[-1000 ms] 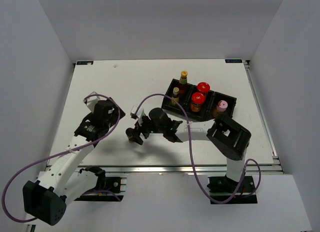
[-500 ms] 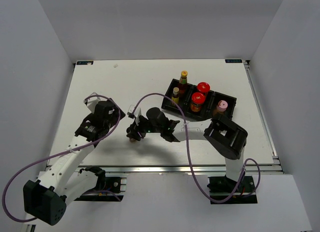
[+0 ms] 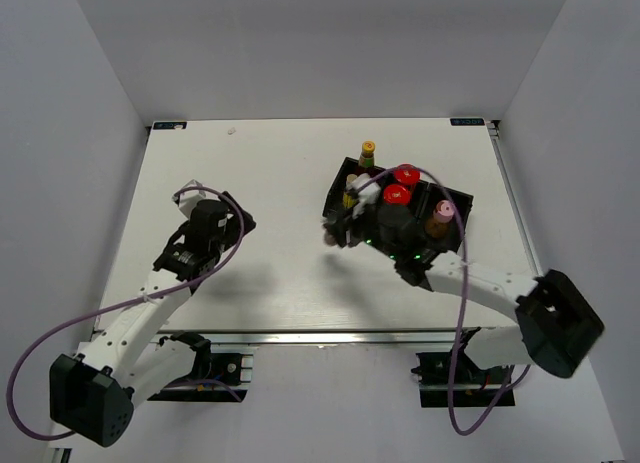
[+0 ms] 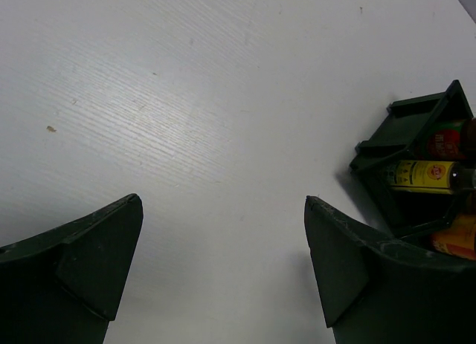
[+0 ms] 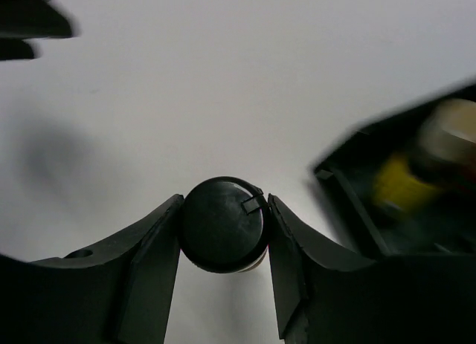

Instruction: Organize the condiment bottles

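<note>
My right gripper (image 5: 223, 210) is shut on the dark-capped tiny jar (image 5: 223, 225), its pads pressed against both sides of the round black lid. In the top view that gripper (image 3: 334, 235) hangs with the jar just off the near left end of the black tray (image 3: 463, 201). Standing in the tray are two red-lidded jars (image 3: 406, 173) (image 3: 397, 194), a yellow-capped bottle (image 3: 368, 148), a second slim one (image 3: 351, 190) partly hidden by the arm, and a pink-capped bottle (image 3: 445, 210). My left gripper (image 4: 223, 203) is open over bare table, at the left (image 3: 235, 219).
The left wrist view catches the tray's corner (image 4: 405, 128) at its right edge, with a yellow-labelled bottle (image 4: 420, 174) inside. A purple cable from the right arm loops over the tray. White walls enclose the table on three sides.
The right gripper shut on the tiny jar at mid-table and carried it to the right, up to the tray's left end. The left arm has barely moved.
</note>
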Tool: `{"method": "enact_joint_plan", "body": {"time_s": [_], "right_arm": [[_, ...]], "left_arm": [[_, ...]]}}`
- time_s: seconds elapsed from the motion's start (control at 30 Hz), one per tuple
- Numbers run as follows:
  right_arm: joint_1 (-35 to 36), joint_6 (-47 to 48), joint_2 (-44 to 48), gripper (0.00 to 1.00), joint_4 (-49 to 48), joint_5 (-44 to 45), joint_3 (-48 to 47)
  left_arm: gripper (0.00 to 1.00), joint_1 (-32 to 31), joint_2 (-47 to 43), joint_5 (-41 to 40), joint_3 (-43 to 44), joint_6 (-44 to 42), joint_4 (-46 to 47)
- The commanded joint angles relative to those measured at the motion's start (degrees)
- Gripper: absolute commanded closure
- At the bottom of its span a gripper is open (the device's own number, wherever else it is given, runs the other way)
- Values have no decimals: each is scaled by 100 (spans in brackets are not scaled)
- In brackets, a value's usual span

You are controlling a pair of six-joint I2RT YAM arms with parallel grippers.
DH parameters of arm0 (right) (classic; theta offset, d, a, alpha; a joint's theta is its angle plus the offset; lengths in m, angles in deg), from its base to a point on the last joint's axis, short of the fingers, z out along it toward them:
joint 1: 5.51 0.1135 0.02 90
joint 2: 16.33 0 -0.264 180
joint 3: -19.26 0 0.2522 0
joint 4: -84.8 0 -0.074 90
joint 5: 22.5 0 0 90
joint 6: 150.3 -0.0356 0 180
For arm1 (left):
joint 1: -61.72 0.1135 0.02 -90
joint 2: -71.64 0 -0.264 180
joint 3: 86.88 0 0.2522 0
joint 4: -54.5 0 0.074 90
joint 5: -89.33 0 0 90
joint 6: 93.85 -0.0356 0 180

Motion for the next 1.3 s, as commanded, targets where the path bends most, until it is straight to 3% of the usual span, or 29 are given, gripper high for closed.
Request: {"method": "enact_joint_plan", "body": {"time_s": [0.0,0.17,0.5,0.73,0.97,1.27], "right_arm": [[-611,-366,970,86,407,1022,429],[-1322,-471,2087,83,1576,2175,772],[-2615,-946,3057,80,2307,2802,1141],[-3344,-946,2671,81,1765,2459,1308],[-3477,-631,1907,82,534,2502,1581],[-3644,-630,1414,82,251,2617,1634]], "left_arm": [[2,31,115,168,-17,-164,591],[2,31,527,413,-26,-261,1047],[2,40,1135,712,133,-358,1251],[2,40,1091,686,54,-375,1304],[2,31,1100,677,18,-384,1313],[2,40,1126,677,-8,-411,1365]]}}
